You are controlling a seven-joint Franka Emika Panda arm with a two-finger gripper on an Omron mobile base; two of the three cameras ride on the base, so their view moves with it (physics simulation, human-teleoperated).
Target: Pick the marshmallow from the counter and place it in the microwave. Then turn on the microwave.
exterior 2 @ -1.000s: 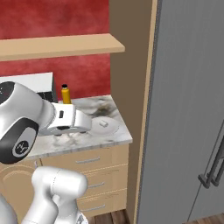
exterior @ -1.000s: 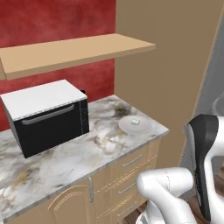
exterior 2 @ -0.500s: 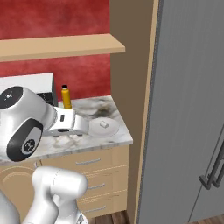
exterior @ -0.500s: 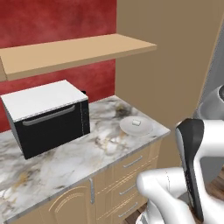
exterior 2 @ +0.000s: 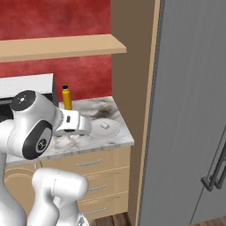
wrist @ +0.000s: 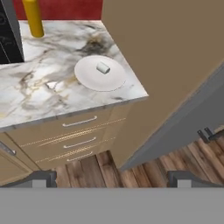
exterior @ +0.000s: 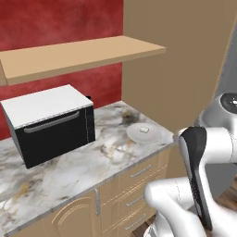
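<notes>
The kitchen has a red back wall, a tan wooden shelf (exterior: 83, 55) above the work area, and a tall tan panel beside a grey refrigerator (exterior 2: 190, 110) on the right. The counter (exterior: 69, 171) is white-grey marbled stone over tan drawers with silver handles. My gripper (wrist: 112, 179) hangs off the counter's near edge, above the wood floor; my fingers (wrist: 41, 178) stand fully apart and hold nothing. On the counter's right end lies a white round plate (exterior: 155, 135). The marshmallow (wrist: 103, 68) rests on that plate, near its middle. Farther back stands a yellow bottle (exterior 2: 66, 97) against the wall. To its left sits the microwave (exterior: 51, 125), door closed, contents not discernible.
</notes>
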